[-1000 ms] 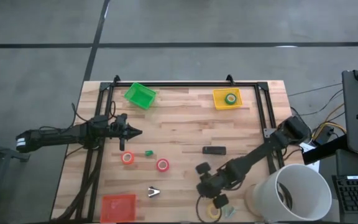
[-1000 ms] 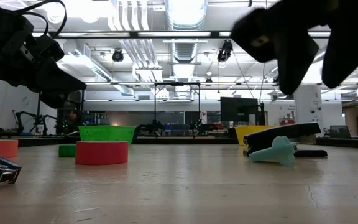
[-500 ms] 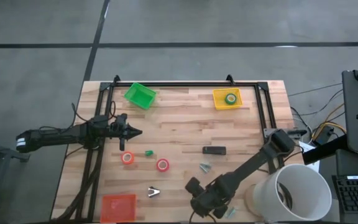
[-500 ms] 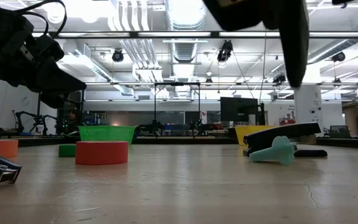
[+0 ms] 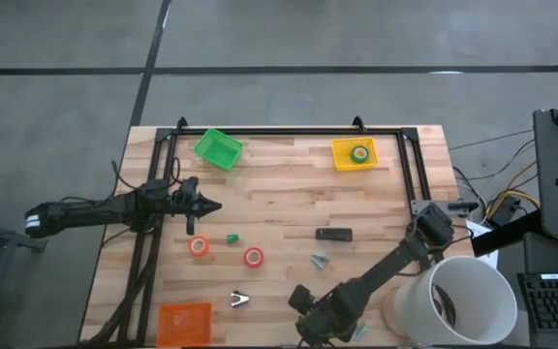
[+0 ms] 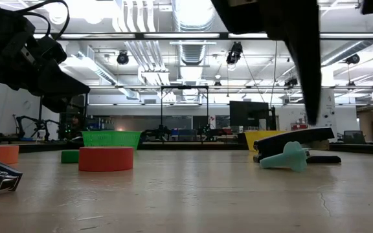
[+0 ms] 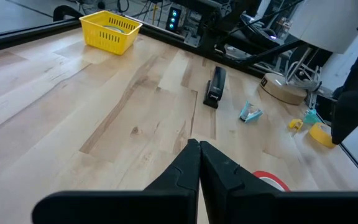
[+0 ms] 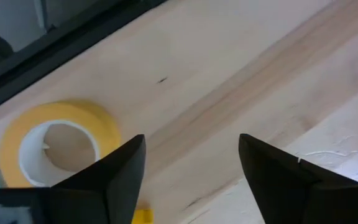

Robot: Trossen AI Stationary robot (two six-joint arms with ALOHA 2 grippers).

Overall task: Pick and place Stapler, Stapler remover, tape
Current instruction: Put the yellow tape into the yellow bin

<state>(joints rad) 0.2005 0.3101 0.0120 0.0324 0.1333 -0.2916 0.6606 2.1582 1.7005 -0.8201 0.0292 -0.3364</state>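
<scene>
No readable text, labels, brands or numbers on anything in view.

Light falls evenly from overhead — the wooden table [image 5: 279,194] shows bright and nearly shadowless from above, with only soft, short shadows beside the small objects. At table height the ceiling lights [image 6: 190,13] glare white and blow out, so the arm parts in front of them turn to black silhouettes while the near tabletop blurs. The right wrist picture is soft close up — the yellow tape roll [image 8: 58,140] and the dark fingers [image 8: 120,171] lack crisp edges.
</scene>
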